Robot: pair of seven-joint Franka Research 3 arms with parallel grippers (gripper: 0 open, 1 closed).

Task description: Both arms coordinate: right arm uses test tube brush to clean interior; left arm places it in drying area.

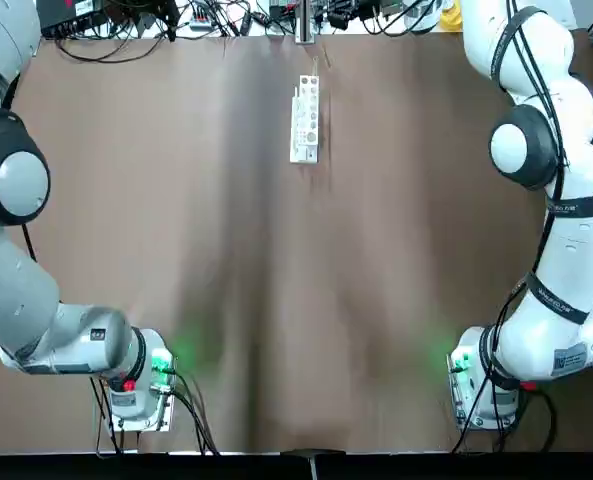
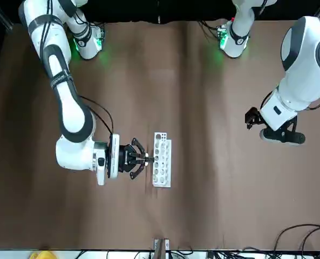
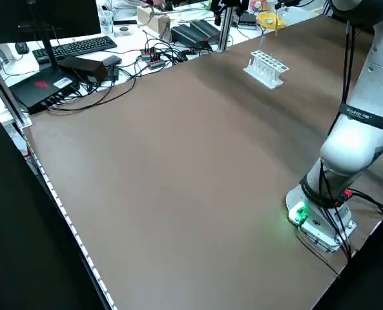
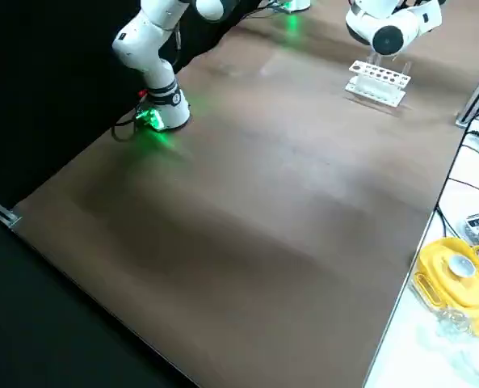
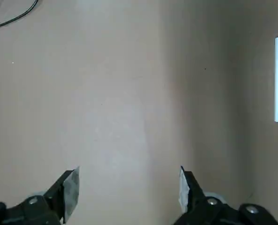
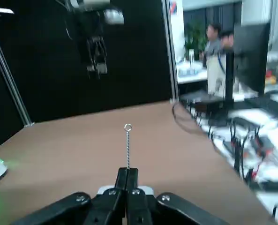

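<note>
Left gripper (image 5: pixel 127 190) is hovering over bare surface (image 1: pixel 176 220), jaws apart and holding nothing. The drying area (image 1: pixel 305 118) is sitting near the surface's far edge, mid-width; whether any tube stands in its holes, I cannot tell. Right gripper (image 2: pixel 142 158) is sitting just beside the rack, jaws clamped on the test tube brush (image 6: pixel 127 145). Cleaning and placing both look undone. Broad open room is lying between rack and arm bases.

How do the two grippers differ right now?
The right gripper is shut on the test tube brush, held sideways beside the white rack. The left gripper is open, holds nothing and points down at bare table, apart from the rack. Both are black two-finger grippers.
</note>
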